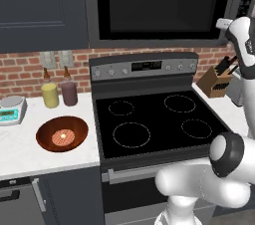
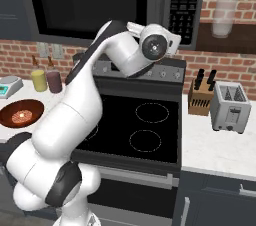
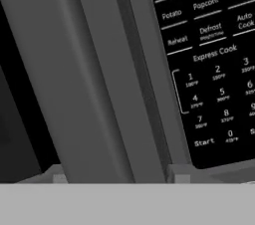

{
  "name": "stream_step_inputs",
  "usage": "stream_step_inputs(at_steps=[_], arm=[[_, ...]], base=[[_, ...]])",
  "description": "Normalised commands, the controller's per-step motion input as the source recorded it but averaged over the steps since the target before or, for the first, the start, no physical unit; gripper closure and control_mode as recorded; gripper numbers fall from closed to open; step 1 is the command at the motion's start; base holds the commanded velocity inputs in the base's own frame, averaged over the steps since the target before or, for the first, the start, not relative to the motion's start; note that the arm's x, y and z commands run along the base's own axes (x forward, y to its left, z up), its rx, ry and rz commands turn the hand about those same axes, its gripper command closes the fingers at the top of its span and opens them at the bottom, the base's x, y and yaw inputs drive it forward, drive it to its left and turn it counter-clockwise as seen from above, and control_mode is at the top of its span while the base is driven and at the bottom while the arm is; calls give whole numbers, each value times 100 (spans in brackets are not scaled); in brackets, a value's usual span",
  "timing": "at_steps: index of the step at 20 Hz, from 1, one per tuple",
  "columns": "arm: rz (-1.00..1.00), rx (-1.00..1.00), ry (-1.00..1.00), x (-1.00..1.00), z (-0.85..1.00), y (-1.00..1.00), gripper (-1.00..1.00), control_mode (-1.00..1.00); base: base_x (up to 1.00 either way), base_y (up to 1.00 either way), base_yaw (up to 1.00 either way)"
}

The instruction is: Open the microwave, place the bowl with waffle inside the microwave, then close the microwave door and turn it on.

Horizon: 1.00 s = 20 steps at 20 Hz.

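The big dark grey microwave hangs over the black stove top, and its dark grey door with the black glass window looks shut. So the first step, opening the door, is not done yet.

The white arm reaches up high to the right side of the microwave. In the hand view the camera sits very close to the door's long grey handle. The handle runs up the middle of that view, with the black keypad panel just beside it. The two small light tips of the gripper show at the bottom, one on each side of the handle. They look spread apart and hold nothing, and I cannot tell if they touch the handle.

The shallow, shiny, red-brown bowl sits on the white counter left of the stove, well apart from the gripper. The little round tan waffle lies in the middle of the bowl.

Next, I think the tips need to squeeze the handle. Then the arm must pull the door out in a curve until it swings wide. If the tips slip off the handle, the door will stay shut.
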Motion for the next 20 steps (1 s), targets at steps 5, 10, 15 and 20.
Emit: stream_step_inputs(at_steps=[5, 10, 15, 20], arm=[[-8, 0, -14, -100, 0, 18, 100, -100], [-16, -1, -10, -100, 0, 29, 100, -100], [-18, -5, -3, -100, 0, 46, 100, -100], [-19, -13, 0, -100, -5, 72, 100, -100]], base=[[0, 0, 0], [0, 0, 0], [0, 0, 0], [0, 0, 0]])
